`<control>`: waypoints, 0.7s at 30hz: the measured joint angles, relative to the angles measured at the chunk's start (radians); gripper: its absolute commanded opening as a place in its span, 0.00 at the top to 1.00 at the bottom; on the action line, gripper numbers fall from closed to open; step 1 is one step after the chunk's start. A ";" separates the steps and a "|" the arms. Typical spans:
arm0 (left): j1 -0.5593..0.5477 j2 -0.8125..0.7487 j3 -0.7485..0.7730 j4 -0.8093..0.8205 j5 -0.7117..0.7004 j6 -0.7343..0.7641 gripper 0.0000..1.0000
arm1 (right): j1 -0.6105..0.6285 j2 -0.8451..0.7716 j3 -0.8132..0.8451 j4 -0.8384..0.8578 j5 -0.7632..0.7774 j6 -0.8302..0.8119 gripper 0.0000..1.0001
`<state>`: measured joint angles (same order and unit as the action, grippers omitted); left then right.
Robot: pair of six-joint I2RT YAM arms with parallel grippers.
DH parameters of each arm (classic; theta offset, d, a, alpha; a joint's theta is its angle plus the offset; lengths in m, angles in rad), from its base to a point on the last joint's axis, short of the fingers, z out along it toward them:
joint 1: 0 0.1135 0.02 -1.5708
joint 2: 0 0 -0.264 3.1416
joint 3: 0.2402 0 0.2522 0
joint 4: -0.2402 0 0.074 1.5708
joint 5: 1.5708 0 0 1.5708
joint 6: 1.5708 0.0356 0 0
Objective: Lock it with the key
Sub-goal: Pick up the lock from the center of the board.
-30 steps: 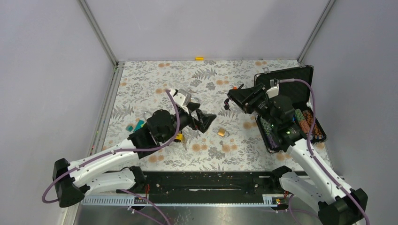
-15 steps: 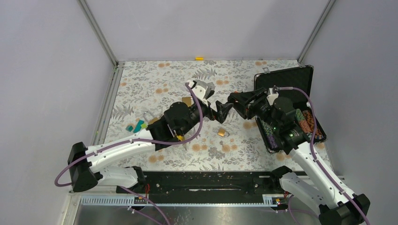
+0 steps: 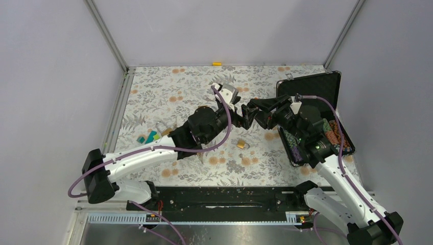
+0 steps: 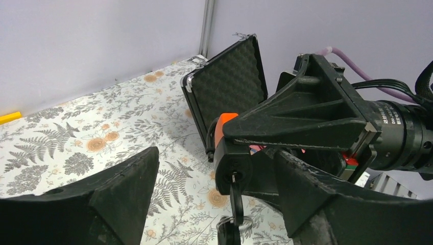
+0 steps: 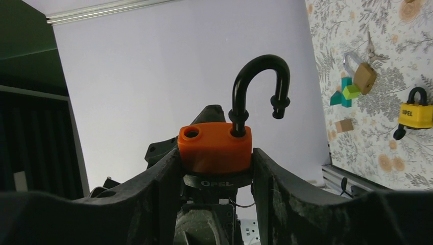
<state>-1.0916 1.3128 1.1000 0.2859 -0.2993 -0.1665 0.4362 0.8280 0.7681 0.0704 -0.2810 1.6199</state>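
The half-cropped key (image 4: 236, 196) sits in the orange padlock (image 5: 214, 145) clamped by the right gripper (image 5: 214, 155), left gripper (image 4: 214, 168) spread wide around it.

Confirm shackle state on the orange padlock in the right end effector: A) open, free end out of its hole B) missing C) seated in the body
A: in the right wrist view the orange padlock has its shackle raised, free end swung clear of the hole.

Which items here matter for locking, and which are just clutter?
Job: orange padlock, shackle open, in right hand; key in its keyhole; left hand, open.
Clutter: brass padlock; yellow padlock; coloured blocks; black case.
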 measured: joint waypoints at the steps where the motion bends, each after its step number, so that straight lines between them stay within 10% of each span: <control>1: 0.000 0.008 0.009 0.000 0.001 -0.002 0.30 | 0.000 0.000 0.000 0.003 -0.002 0.008 0.76; 12: 0.006 0.059 0.059 -0.020 0.042 -0.051 1.00 | 0.000 0.017 0.001 0.051 -0.021 0.058 0.64; 16: 0.020 0.059 0.059 -0.040 0.049 -0.068 1.00 | 0.000 0.035 0.002 0.055 -0.028 0.050 0.29; 21: 0.069 0.054 0.048 -0.064 0.084 -0.129 1.00 | 0.000 0.027 -0.010 0.109 -0.036 -0.032 0.11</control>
<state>-1.0225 1.3670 1.1477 0.2214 -0.2153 -0.2951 0.4366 0.8551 0.7578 0.1791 -0.3168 1.5883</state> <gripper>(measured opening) 0.287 0.834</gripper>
